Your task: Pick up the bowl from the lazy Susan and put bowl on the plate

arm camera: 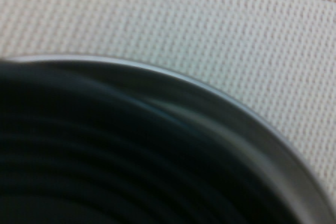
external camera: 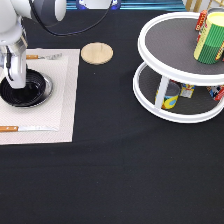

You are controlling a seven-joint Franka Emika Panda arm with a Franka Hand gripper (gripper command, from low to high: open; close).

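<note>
The glossy black ribbed bowl sits on the silver plate, of which only a thin rim shows around it, at the exterior view's left. My gripper is down at the bowl's far left rim, touching or just above it. The wrist view shows the bowl's ribbed side from close by, with the plate's silver rim along its edge. The white two-tier lazy Susan stands at the exterior view's right with no bowl on it.
The plate rests on a pale placemat with a fork above and a knife below. A wooden coaster lies beside the mat. Cans stand on both tiers of the lazy Susan.
</note>
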